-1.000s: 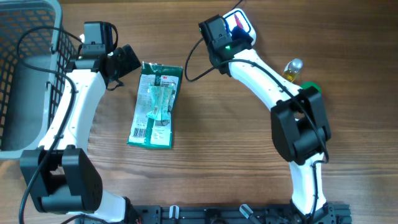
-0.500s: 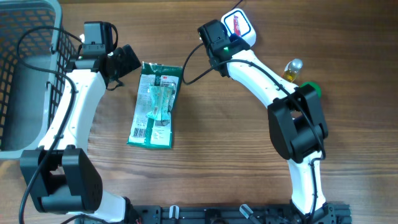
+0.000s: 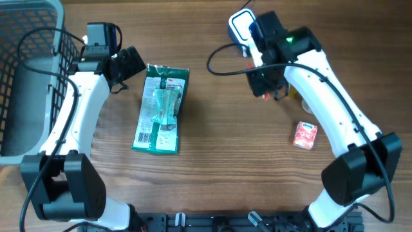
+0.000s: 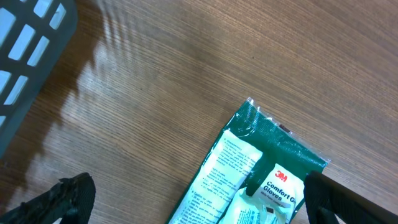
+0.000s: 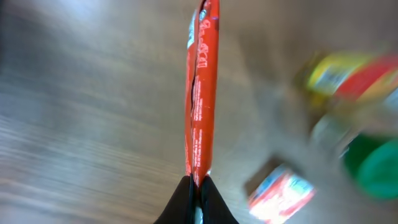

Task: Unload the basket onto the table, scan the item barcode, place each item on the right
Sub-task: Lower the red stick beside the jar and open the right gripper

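Note:
In the right wrist view a thin red packet (image 5: 202, 87) shows edge-on, pinched at its lower end by my right gripper (image 5: 198, 186), which is shut on it. From overhead that gripper (image 3: 265, 85) hangs just below and right of a white handheld scanner (image 3: 239, 26) at the back of the table; the packet itself is almost hidden there. My left gripper (image 4: 205, 205) is open, its black fingertips (image 4: 68, 199) straddling the top of a green and white glove pack (image 4: 261, 168). The pack (image 3: 161, 109) lies flat at left centre, and the left gripper (image 3: 132, 62) sits at its upper left corner.
A grey wire basket (image 3: 26, 77) fills the far left. A small red and white box (image 3: 305, 135) lies on the table at right, blurred in the right wrist view (image 5: 280, 193). A yellow bottle (image 5: 336, 74) with a clear cap stands beside it, mostly under the right arm from overhead.
The right arm has swung to the right, away from the scanner, carrying the red packet. The small red box now shows on the table. The left arm has not moved.

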{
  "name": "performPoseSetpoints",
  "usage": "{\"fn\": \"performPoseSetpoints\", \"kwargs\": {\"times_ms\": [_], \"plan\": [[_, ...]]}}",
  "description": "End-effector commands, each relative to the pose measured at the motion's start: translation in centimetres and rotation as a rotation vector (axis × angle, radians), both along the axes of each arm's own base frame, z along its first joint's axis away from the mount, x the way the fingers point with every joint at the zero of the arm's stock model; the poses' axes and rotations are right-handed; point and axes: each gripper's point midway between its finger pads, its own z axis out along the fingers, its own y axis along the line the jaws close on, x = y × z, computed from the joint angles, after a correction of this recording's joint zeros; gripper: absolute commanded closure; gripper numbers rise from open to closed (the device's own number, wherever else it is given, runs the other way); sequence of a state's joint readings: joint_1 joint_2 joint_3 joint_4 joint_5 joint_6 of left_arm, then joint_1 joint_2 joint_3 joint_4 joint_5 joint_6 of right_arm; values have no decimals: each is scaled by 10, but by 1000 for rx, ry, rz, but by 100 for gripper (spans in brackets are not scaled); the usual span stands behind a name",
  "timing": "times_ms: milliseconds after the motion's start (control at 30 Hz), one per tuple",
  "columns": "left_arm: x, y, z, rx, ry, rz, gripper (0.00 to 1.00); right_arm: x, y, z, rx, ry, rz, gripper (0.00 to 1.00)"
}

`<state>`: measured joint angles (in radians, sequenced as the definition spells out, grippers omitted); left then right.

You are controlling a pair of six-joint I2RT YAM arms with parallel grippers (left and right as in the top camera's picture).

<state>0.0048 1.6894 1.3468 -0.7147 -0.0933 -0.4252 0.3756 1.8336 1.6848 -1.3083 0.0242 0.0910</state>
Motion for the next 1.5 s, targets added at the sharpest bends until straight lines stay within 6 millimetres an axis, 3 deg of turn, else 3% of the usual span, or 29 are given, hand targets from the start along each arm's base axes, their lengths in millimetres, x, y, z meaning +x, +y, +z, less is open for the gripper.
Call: {"fn": "performPoseSetpoints", "kwargs": {"times_ms": [0, 133, 233, 300, 333, 400, 500, 633, 933, 1200, 1333, 1467], "plan": [[2, 2, 4, 12, -12, 6, 0, -28, 0, -49, 38, 162, -192, 96], [2, 3, 4, 12, -12, 6, 0, -55, -21, -98, -56, 218, -296, 96], [2, 2, 4, 12, -12, 6, 0, -71, -42, -122, -151, 219, -347, 95], [2, 2, 4, 12, -12, 6, 0, -75, -45, -131, -160, 215, -347, 86], [2, 2, 4, 12, -12, 6, 0, -73, -45, -137, -153, 200, -345, 76], [2, 2, 4, 12, -12, 6, 0, -68, -43, -140, -141, 178, -343, 67], [2, 2, 4, 12, -12, 6, 0, -57, -37, -142, -100, 139, -346, 66], [2, 3, 4, 12, -12, 6, 0, -38, -10, -143, 21, 82, -325, 77], [2, 2, 4, 12, -12, 6, 0, -14, 3, -141, 74, -17, -312, 94], [2, 2, 4, 12, -12, 6, 0, -23, -13, -161, 16, -41, -324, 94], [2, 2, 4, 12, -12, 6, 0, -34, -52, -164, -155, -63, -454, 94], [2, 2, 4, 12, -12, 6, 0, -36, -61, -163, -170, -46, -473, 96]]}}
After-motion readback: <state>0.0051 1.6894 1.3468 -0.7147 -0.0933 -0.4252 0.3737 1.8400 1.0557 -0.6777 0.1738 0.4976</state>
